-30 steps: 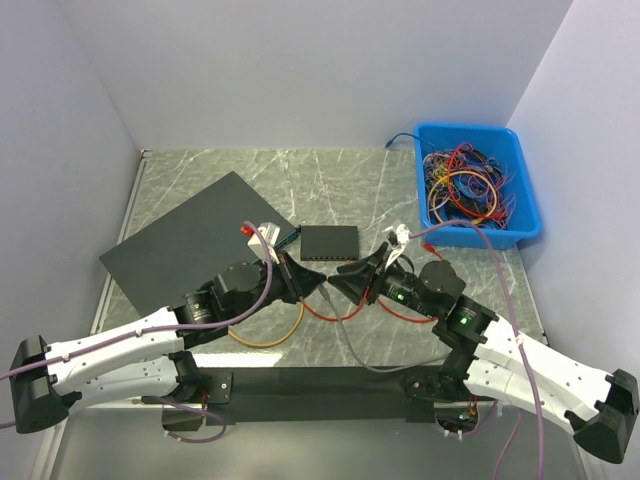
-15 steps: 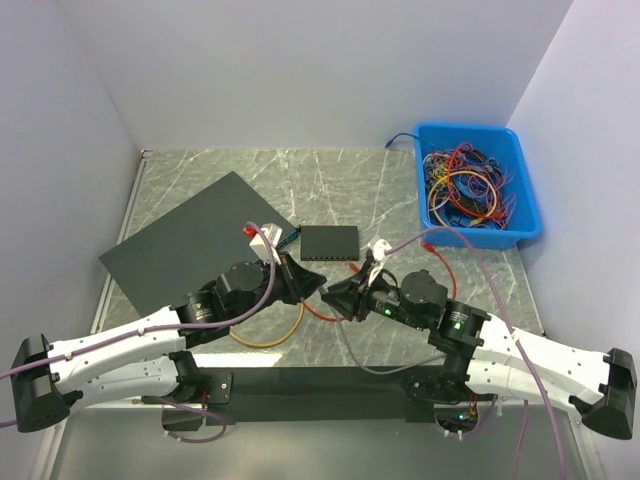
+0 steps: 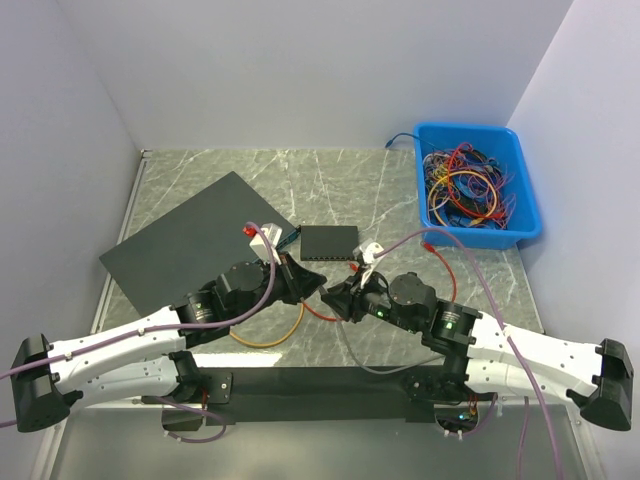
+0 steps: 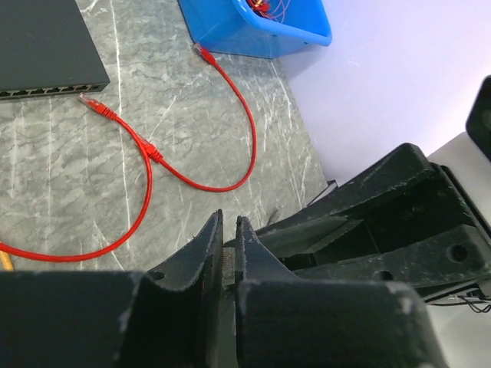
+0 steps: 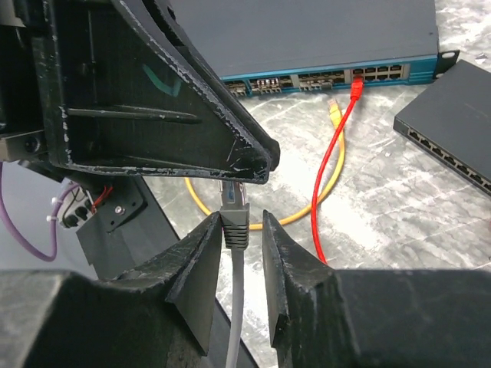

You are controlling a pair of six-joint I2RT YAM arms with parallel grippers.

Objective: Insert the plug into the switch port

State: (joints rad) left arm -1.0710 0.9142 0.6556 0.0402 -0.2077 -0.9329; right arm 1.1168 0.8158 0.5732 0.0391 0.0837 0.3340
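A: right gripper (image 5: 239,224) status?
B: closing on the boot of the grey plug (image 5: 232,193). Plug stands upright between the fingers, grey cable (image 5: 232,322) drops out below

A: left one?
B: left gripper (image 4: 228,224) has its fingers drawn to a thin slit, cannot tell if anything is pinched in there. In the right wrist view its tip sits right over the plug's tip, touching or just clear, cannot tell which

A: so where's the plug?
B: in no port. It's above the marble table (image 5: 399,207) between the two grippers, on the near side of both switches

A: what's past it?
B: yellow cable (image 5: 334,116) curves across the table, its end lying just short of the large switch (image 5: 307,31). Red cable (image 5: 355,90) is seated in a port on that blue-trimmed front. Small switch (image 4: 46,46) sits to the right of it, and a loose red cable (image 4: 150,150) has one plug lying just in front of its port row

A: farthest?
B: blue bin (image 4: 230,34) of tangled cables, far right
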